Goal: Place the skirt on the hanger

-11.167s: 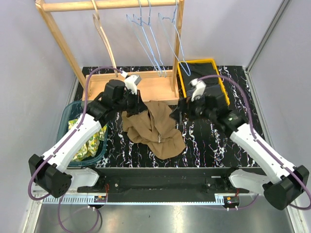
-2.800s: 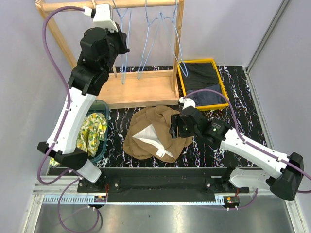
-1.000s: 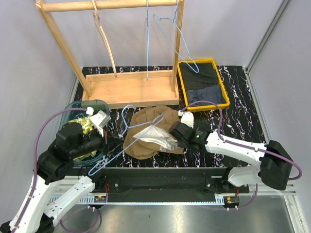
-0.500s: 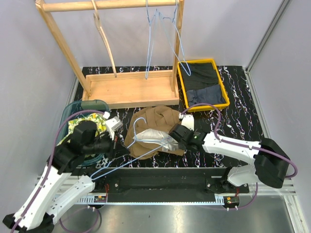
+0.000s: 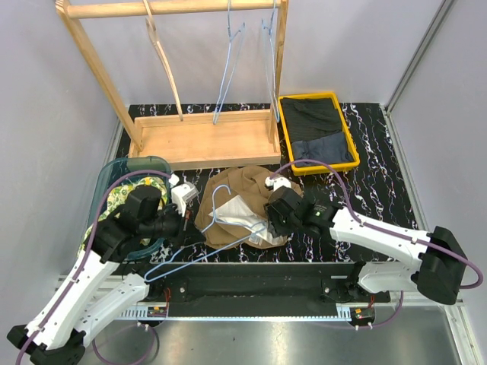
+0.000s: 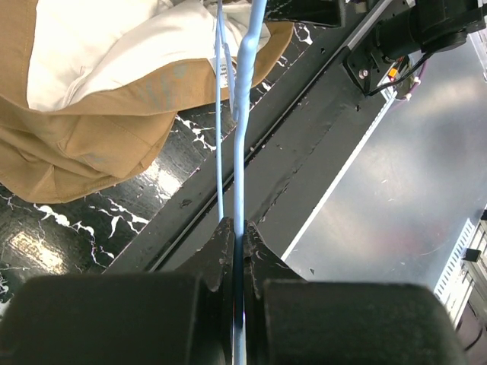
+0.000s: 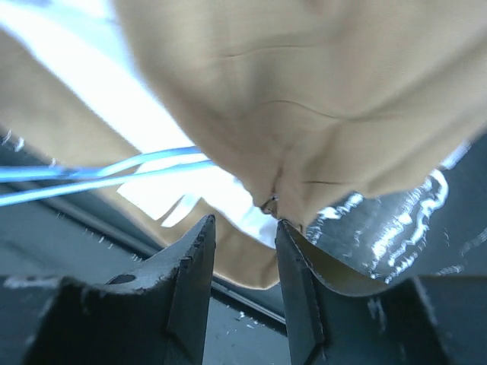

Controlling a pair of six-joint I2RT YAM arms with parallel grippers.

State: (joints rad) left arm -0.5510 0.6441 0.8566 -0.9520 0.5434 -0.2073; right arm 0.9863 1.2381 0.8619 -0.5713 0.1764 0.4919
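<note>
The tan skirt (image 5: pixel 242 186) lies crumpled on the black marbled table, its white lining (image 5: pixel 245 215) turned up at the near edge. A blue wire hanger (image 5: pixel 205 251) lies slanted across that edge, hook (image 5: pixel 218 199) over the fabric. My left gripper (image 5: pixel 188 232) is shut on the hanger's wire (image 6: pixel 242 114), and in the left wrist view the jaws (image 6: pixel 237 228) pinch it. My right gripper (image 5: pixel 266 222) sits at the skirt's near right edge. Its jaws (image 7: pixel 243 224) stand open, with the skirt (image 7: pixel 319 91) just beyond the tips and the hanger's wires (image 7: pixel 114 171) to the left.
A wooden rack (image 5: pixel 198 141) stands behind the skirt with blue wire hangers (image 5: pixel 228 68) and a wooden hanger (image 5: pixel 163 65) on its rail. A yellow bin (image 5: pixel 283 129) of dark clothes sits at back right. A teal basket (image 5: pixel 106 179) of clothes is on the left.
My right gripper's jaws have narrowed and the lifted lining edge has sunk back to the table. The left arm has brought the hanger forward, across the skirt's near edge.
</note>
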